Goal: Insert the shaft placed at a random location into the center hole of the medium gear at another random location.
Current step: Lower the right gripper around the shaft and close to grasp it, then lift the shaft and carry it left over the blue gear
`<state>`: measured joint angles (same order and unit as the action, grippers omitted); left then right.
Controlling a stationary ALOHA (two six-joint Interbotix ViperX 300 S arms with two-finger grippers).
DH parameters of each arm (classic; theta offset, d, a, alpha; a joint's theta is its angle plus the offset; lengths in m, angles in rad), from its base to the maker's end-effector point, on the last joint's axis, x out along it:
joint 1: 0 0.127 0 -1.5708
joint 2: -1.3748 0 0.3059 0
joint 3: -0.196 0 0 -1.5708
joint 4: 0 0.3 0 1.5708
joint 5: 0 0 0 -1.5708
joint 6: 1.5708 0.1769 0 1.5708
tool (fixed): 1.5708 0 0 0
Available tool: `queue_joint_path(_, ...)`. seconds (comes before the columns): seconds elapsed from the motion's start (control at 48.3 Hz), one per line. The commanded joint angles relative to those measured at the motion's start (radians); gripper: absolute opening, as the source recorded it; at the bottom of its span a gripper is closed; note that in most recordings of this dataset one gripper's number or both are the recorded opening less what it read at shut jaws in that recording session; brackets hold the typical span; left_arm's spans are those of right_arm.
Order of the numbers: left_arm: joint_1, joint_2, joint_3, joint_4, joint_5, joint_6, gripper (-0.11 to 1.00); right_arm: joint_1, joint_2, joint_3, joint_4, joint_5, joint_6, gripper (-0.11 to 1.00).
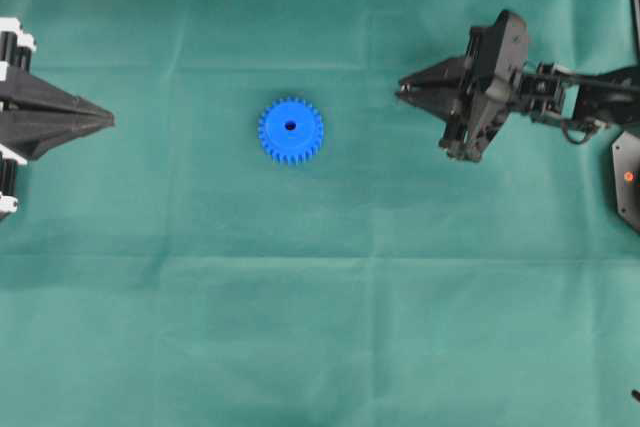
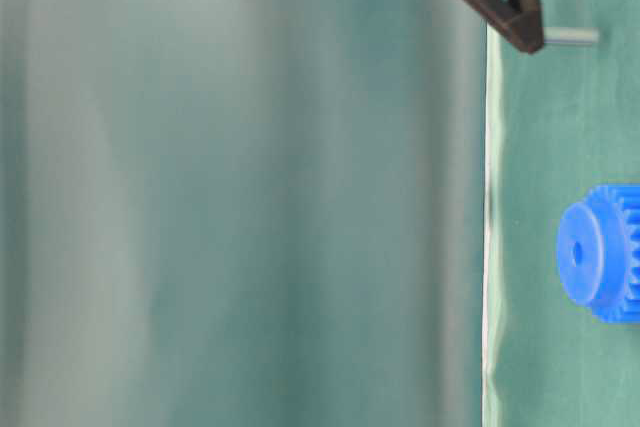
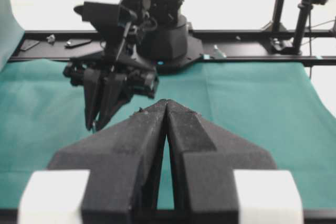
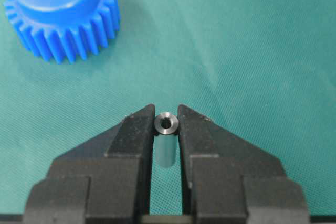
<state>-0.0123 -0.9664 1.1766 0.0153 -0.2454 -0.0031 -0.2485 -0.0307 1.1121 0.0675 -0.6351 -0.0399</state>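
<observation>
The medium gear is bright blue and lies flat on the green cloth, its center hole facing up and empty. It also shows in the right wrist view, where the gear sits far left of the jaws. My right gripper is shut on the shaft, a small silvery pin pinched near its top end and standing upright. From table level the shaft sticks out past the fingertips toward the cloth. Well right of the gear hangs the right gripper. My left gripper is shut and empty at the left edge.
Green cloth covers the whole table, with a fold line across it. The right arm's base and a black mount stand at the right edge. The left wrist view shows the right arm and a black rail behind it.
</observation>
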Motion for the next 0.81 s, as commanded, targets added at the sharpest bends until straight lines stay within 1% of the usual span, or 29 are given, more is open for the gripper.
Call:
queue_joint_path(0.0, 0.0, 0.005, -0.025, 0.003, -0.005, -0.002, 0.0, -0.003, -0.077, -0.025, 0.002, 0.058, -0.008, 0.13)
queue_joint_path(0.145, 0.002, 0.005, -0.025, 0.003, -0.005, -0.002, 0.0, -0.003, -0.163, -0.037, 0.002, 0.141, -0.012, 0.13)
queue_joint_path(0.29, 0.002, 0.005, -0.025, 0.003, -0.005, -0.002, 0.0, -0.003, -0.179, -0.044, 0.003, 0.173, -0.012, 0.13)
queue_joint_path(0.787, 0.008, 0.005, -0.025, 0.003, -0.006, -0.002, 0.0, 0.002, -0.167, -0.058, 0.002, 0.17, -0.011, 0.13)
